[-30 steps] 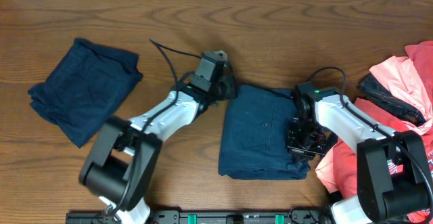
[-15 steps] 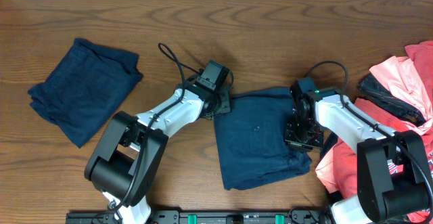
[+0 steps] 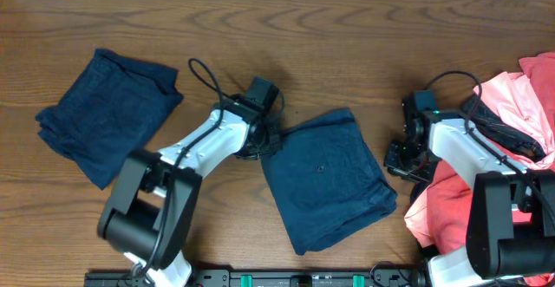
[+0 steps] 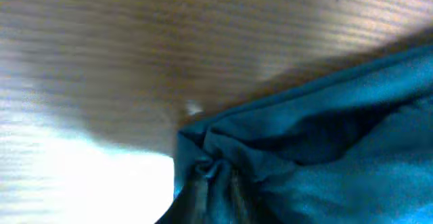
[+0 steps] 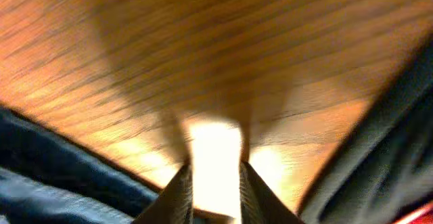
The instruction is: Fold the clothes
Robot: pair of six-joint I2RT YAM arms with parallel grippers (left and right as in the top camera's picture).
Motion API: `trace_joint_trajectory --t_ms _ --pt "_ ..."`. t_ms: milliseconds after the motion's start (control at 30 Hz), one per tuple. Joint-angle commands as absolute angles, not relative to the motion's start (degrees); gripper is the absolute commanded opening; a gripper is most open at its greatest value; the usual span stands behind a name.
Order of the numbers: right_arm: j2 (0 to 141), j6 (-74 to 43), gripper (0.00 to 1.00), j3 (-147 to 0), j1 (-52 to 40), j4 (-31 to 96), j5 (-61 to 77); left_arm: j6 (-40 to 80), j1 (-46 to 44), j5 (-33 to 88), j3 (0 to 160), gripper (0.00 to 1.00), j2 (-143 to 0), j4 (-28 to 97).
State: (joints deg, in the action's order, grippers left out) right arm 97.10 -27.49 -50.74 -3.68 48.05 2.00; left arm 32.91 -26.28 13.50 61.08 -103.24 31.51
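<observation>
Crowding the upper-left corner of the folded navy garment [image 3: 328, 187], my left fingers [image 3: 264, 141] are right where the cloth bunches up in the left wrist view. They pinch it. My right fingers [image 3: 401, 157] hover slightly apart with only bare tabletop [image 3: 347, 27] between them, just off the garment's right edge. The garment lies skewed mid-tabletop, between the second folded navy piece [image 3: 108, 114] and the unfolded pile [image 3: 512, 140]. With that corner caught, lifting my left arm could drag the top layer and undo the fold. My right arm could also snag the pile beside it.
</observation>
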Motion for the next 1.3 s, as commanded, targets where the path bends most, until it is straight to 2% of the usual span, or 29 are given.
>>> trace_joint_trajectory --t_ms 0,33,133,267,467,700,933,967,1033,1067,1133,1267 --pt "97.19 -25.58 0.28 -50.41 -2.24 47.99 0.01 33.17 -24.4 13.39 60.9 0.69 -96.38 29.71" --pt "97.19 -25.61 0.29 -50.41 -2.2 48.01 0.03 32.69 -23.94 13.28 60.9 0.82 -94.85 28.38" --pt "97.19 -25.61 0.31 -50.41 -2.22 47.99 0.25 27.24 -23.16 13.39 60.88 0.95 -91.07 23.57" --pt "97.19 -25.63 0.33 -50.41 -2.26 47.99 0.27 16.82 -23.2 18.31 60.88 0.96 -90.56 19.38" --pt "97.19 -25.63 0.33 -50.41 -2.26 48.18 0.51 4.6 -23.2 25.71 60.88 0.98 -94.98 19.4" --pt "97.19 -25.63 0.33 -50.41 -2.26 48.64 0.69 -0.05 -23.22 34.26 60.88 0.98 -104.66 19.49" --pt "97.19 -25.63 0.33 -50.41 -2.26 48.64 0.69 -0.23 -24.05 34.5 60.88 0.98 -113.38 21.5" --pt "97.19 -25.63 0.33 -50.41 -2.26 48.64 0.69 -0.23 -24.21 34.5 60.88 0.93 -114.28 21.65" --pt "97.19 -25.61 0.33 -50.41 -2.26 48.66 0.67 -0.21 -24.29 34.48 60.88 0.76 -115.74 22.68" --pt "97.19 -25.63 0.33 -50.41 -2.26 48.66 0.67 -0.21 -24.32 34.48 60.86 0.62 -116.03 23.35" --pt "97.19 -25.63 0.33 -50.41 -2.26 48.66 0.67 -0.23 -24.29 34.44 60.88 0.41 -116.22 24.91" --pt "97.19 -25.61 0.33 -50.41 -2.26 48.62 0.67 -0.23 -24.29 33.87 60.88 0.24 -116.22 27.03"
